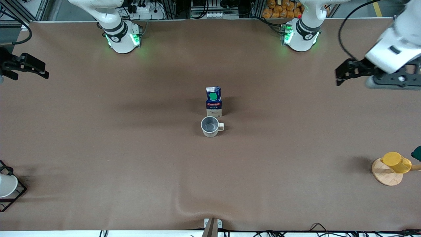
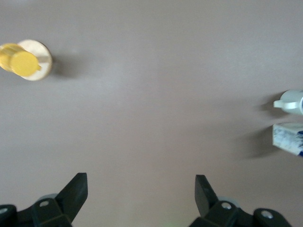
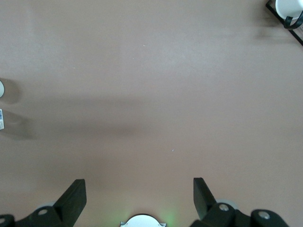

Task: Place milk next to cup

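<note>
The milk (image 1: 213, 101), a dark blue carton with a green cap, stands upright mid-table. The off-white cup (image 1: 210, 126) with grey interior stands just nearer to the front camera, close beside it, handle toward the left arm's end. Both show at the edge of the left wrist view, the milk (image 2: 289, 138) and the cup (image 2: 289, 102). My left gripper (image 1: 343, 73) is open and empty, up over the left arm's end of the table. My right gripper (image 1: 24, 67) is open and empty, over the right arm's end. The left arm is moving, clear of the objects; the right is nearly still.
A yellow cup (image 1: 396, 162) hangs on a wooden mug stand at the left arm's end, near the front camera. A white cup (image 1: 6, 185) in a black wire rack (image 1: 14, 194) stands at the right arm's end. A cloth ridge (image 1: 197, 205) rises near the front edge.
</note>
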Robot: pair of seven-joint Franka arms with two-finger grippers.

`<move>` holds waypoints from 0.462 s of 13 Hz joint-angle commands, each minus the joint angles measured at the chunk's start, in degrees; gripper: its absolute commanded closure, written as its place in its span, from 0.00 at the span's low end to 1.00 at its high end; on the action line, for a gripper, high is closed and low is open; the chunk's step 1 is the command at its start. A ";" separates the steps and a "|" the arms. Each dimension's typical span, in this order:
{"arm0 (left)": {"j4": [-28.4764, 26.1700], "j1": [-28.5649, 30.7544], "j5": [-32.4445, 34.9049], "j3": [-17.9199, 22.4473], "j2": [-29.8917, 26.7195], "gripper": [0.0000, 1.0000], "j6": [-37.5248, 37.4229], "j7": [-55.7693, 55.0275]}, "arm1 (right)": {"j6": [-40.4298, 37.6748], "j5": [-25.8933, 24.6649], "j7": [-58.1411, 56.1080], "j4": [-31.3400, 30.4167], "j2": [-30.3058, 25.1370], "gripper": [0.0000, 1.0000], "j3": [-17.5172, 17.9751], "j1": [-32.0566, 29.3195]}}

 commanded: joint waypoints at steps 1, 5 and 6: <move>-0.80 0.04 -1.27 3.89 -1.50 0.00 -0.56 8.01 | -1.13 -0.02 -0.78 -1.15 -1.79 0.00 -0.95 0.44; -0.27 -0.22 -1.35 3.29 -0.89 0.00 -0.56 2.69 | -0.96 0.33 -0.78 -1.41 -1.88 0.00 -1.83 0.79; -0.36 -0.23 -1.44 3.28 -0.88 0.00 -0.56 2.58 | -0.70 0.25 -0.78 -1.41 -1.79 0.00 -1.83 0.80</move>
